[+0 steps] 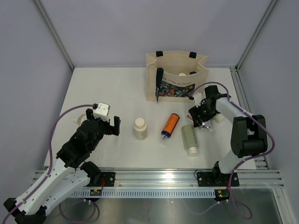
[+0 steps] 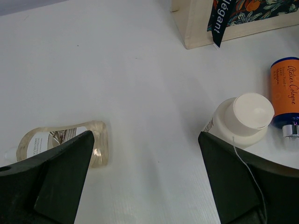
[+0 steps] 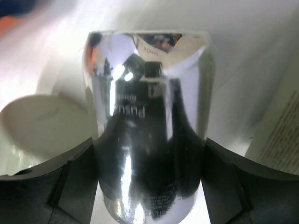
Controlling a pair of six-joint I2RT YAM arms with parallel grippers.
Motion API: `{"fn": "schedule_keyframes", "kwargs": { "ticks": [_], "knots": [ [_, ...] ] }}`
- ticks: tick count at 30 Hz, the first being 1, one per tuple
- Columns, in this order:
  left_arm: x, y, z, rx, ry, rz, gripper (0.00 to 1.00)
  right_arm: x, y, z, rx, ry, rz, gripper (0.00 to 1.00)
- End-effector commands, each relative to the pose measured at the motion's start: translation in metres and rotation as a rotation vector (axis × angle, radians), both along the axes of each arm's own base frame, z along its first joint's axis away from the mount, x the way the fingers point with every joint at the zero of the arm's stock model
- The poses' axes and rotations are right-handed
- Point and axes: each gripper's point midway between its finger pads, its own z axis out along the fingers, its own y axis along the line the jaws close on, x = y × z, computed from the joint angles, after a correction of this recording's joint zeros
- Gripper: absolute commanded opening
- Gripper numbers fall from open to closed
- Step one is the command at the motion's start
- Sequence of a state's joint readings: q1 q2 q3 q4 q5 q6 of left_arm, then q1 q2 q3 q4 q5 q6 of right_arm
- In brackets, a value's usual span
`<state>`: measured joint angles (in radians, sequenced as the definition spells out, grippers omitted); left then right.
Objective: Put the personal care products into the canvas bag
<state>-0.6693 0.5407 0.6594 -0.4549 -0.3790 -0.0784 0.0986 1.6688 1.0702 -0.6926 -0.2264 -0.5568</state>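
The canvas bag stands at the back, with a cream cap showing inside it. A cream bottle, an orange bottle with a blue tip and a sage-green bottle lie on the table in front of it. My right gripper is shut on the shiny silver bottle, just right of the sage-green bottle. My left gripper is open and empty, high over the table left of the cream bottle. The left wrist view also shows the orange bottle and the bag's corner.
A clear, pale bottle lies by my left finger, and shows in the top view beside the left arm. A small white object sits near the bag's right front corner. The table ends in a metal rail at the near edge.
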Motion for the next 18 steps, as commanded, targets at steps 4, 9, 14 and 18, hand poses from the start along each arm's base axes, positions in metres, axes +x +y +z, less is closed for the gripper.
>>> {"fn": "schedule_keyframes", "kwargs": {
  "ticks": [4, 9, 14, 18],
  "knots": [
    [0.006, 0.001, 0.011, -0.026, -0.043, 0.027, 0.99, 0.003, 0.025, 0.072, 0.226, -0.175, 0.057, 0.0],
    [0.006, 0.002, 0.011, -0.031, -0.041, 0.032, 0.99, 0.0, 0.032, 0.089, 0.306, -0.198, 0.08, 0.0],
    [0.006, 0.002, 0.012, -0.034, -0.045, 0.037, 0.99, -0.002, 0.032, 0.076, 0.305, -0.17, 0.07, 0.0],
    [0.007, 0.002, 0.011, -0.029, -0.041, 0.037, 0.99, 0.002, 0.02, 0.055, 0.237, -0.145, 0.039, 0.0]
  ]
}}
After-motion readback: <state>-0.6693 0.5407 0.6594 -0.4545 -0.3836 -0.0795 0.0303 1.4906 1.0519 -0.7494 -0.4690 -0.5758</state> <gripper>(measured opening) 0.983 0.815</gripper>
